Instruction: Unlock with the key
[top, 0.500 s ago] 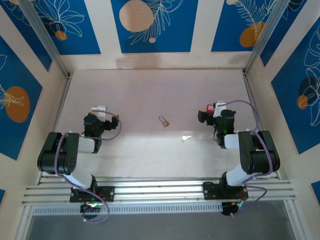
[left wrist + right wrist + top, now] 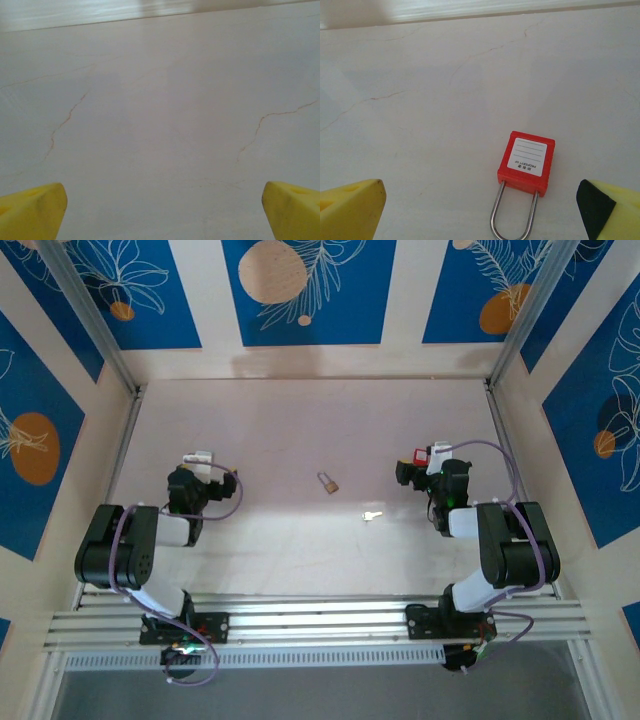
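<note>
1. The key (image 2: 372,515) lies flat on the tabletop (image 2: 270,420) between the two arms, nearer the right one, with nothing touching it.
2. A brass padlock (image 2: 328,482) sits just far-left of the key, apart from it.
3. Left end effector (image 2: 160,212) — jaws spread wide over bare tabletop, holding nothing.
4. Right end effector (image 2: 480,212) — jaws also wide apart. A red padlock (image 2: 526,162) lies flat just ahead, its shackle pointing back toward the end effector.

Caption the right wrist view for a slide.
Red padlock lies flat on the pale table, shackle toward the open right gripper.
</note>
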`<move>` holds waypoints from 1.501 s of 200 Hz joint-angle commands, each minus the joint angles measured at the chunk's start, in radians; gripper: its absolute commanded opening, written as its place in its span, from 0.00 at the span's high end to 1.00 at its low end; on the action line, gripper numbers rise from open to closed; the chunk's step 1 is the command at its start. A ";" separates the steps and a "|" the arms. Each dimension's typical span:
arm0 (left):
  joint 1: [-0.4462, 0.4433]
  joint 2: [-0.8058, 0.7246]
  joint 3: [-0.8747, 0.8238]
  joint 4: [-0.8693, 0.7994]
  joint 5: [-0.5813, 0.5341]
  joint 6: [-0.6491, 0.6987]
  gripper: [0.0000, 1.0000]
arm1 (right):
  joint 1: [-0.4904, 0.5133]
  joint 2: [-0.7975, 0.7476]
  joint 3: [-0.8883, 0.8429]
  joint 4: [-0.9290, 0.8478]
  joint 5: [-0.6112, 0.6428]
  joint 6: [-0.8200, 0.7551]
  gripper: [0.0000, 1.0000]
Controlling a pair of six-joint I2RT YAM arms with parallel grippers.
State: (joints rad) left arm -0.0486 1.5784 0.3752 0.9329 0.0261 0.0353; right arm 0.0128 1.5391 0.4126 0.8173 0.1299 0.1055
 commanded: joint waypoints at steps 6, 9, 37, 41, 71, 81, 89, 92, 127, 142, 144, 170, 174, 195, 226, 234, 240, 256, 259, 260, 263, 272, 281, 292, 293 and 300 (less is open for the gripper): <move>0.003 -0.016 -0.001 0.002 0.018 0.018 0.00 | -0.001 -0.017 0.000 0.000 -0.015 -0.012 0.01; 0.003 -0.015 -0.002 0.003 0.017 0.018 0.00 | -0.001 -0.016 -0.001 0.000 -0.015 -0.013 0.01; 0.003 -0.015 0.000 -0.002 0.019 0.018 0.00 | -0.002 -0.016 -0.001 0.001 -0.016 -0.010 0.01; 0.003 -0.015 0.001 -0.002 0.018 0.018 0.00 | -0.001 -0.016 -0.001 0.002 -0.017 -0.010 0.01; 0.003 -0.016 0.000 -0.001 0.018 0.018 0.00 | -0.007 -0.016 0.001 -0.002 -0.030 -0.007 0.01; 0.003 -0.015 -0.001 -0.001 0.018 0.018 0.00 | -0.011 -0.016 0.003 -0.005 -0.037 -0.006 0.01; 0.003 -0.016 0.001 -0.001 0.019 0.017 0.00 | -0.011 -0.016 0.002 -0.005 -0.038 -0.007 0.01; 0.003 -0.015 0.001 -0.002 0.020 0.017 0.00 | -0.011 -0.016 0.003 -0.006 -0.039 -0.006 0.01; 0.003 -0.017 -0.001 -0.002 0.015 0.018 0.00 | -0.007 -0.020 0.004 -0.012 -0.029 -0.011 0.01; 0.003 -0.038 0.020 -0.058 0.003 0.017 0.00 | 0.017 -0.047 0.010 -0.038 0.036 -0.016 0.01; 0.003 -0.048 0.026 -0.073 0.002 0.018 0.00 | 0.020 -0.051 0.013 -0.045 0.044 -0.014 0.01; 0.001 -0.245 0.157 -0.459 -0.021 0.003 0.00 | 0.055 -0.161 0.116 -0.297 0.121 -0.031 0.01; 0.001 -0.272 0.184 -0.509 -0.028 -0.012 0.00 | 0.065 -0.177 0.133 -0.328 0.129 -0.038 0.01; -0.001 -0.386 0.290 -0.697 -0.086 -0.143 0.00 | 0.131 -0.245 0.297 -0.616 0.228 -0.019 0.01; 0.001 -0.484 0.479 -1.078 -0.008 -0.577 0.00 | 0.004 -0.279 0.528 -0.973 -0.132 0.278 0.01; 0.001 -0.495 0.483 -1.071 0.106 -0.648 0.00 | -0.060 -0.296 0.481 -0.888 -0.273 0.349 0.01; 0.001 -0.499 0.452 -0.992 0.195 -0.695 0.00 | -0.098 -0.305 0.438 -0.815 -0.328 0.414 0.01; 0.007 -0.503 0.313 -0.698 0.339 -0.817 0.00 | -0.180 -0.313 0.374 -0.799 -0.301 0.690 0.01; 0.011 -0.503 0.288 -0.647 0.347 -0.847 0.00 | -0.201 -0.311 0.370 -0.806 -0.316 0.738 0.01; 0.011 -0.503 0.281 -0.632 0.349 -0.858 0.00 | -0.207 -0.310 0.368 -0.804 -0.329 0.747 0.01; 0.014 -0.502 0.254 -0.594 0.353 -0.883 0.00 | -0.225 -0.306 0.360 -0.785 -0.378 0.757 0.01; 0.027 -0.493 0.208 -0.524 0.353 -0.944 0.00 | -0.261 -0.293 0.343 -0.717 -0.513 0.725 0.01; 0.035 -0.472 0.194 -0.502 0.356 -0.960 0.00 | -0.264 -0.284 0.366 -0.797 -0.480 0.715 0.08; 0.036 -0.443 0.187 -0.480 0.355 -0.962 0.00 | -0.241 -0.260 0.425 -0.945 -0.354 0.661 0.09; 0.036 -0.441 0.186 -0.479 0.353 -0.963 0.00 | -0.239 -0.256 0.431 -0.962 -0.346 0.655 0.10; 0.036 -0.424 0.183 -0.480 0.336 -0.976 0.00 | -0.227 -0.222 0.481 -1.059 -0.294 0.611 0.10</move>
State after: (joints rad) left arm -0.0303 1.1210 0.5720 0.3164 0.3035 -0.7982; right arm -0.2478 1.2682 0.7891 0.0067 -0.1890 0.6998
